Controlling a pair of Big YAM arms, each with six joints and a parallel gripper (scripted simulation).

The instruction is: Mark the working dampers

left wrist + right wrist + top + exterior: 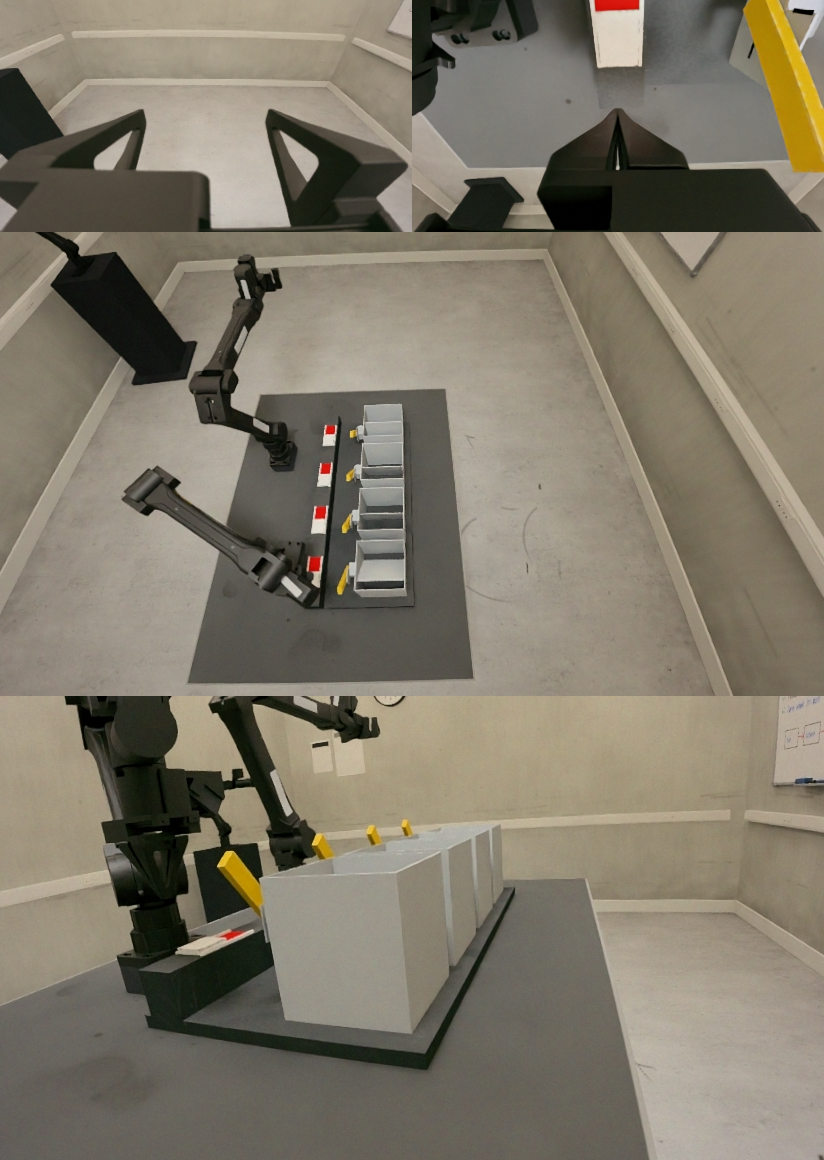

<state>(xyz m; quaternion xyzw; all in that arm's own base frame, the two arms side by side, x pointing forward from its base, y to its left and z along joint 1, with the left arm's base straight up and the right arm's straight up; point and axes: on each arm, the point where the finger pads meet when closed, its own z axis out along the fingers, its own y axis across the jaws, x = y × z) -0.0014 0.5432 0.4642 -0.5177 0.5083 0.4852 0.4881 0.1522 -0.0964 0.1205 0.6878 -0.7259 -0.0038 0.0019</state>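
Note:
Four grey box dampers (382,412) (382,453) (381,499) (345,949) stand in a row, each behind its own slider, with yellow handles tilted at an angle. All four sliders show red (329,429) (325,468) (320,512) (314,564) beside white covers. My right gripper (617,115) (160,894) is shut and empty, pointing down around the near end of the slider row. In the right wrist view the near slider's white cover (619,40) lies just ahead of the fingertips, apart from them. My left gripper (205,115) (374,727) is open and empty, raised far from the dampers.
The near damper's yellow handle (784,85) rises to the right in the right wrist view. A low black rail (207,984) carries the sliders. The left arm's base (282,457) stands near the far sliders. A black pedestal (123,318) stands at the far left.

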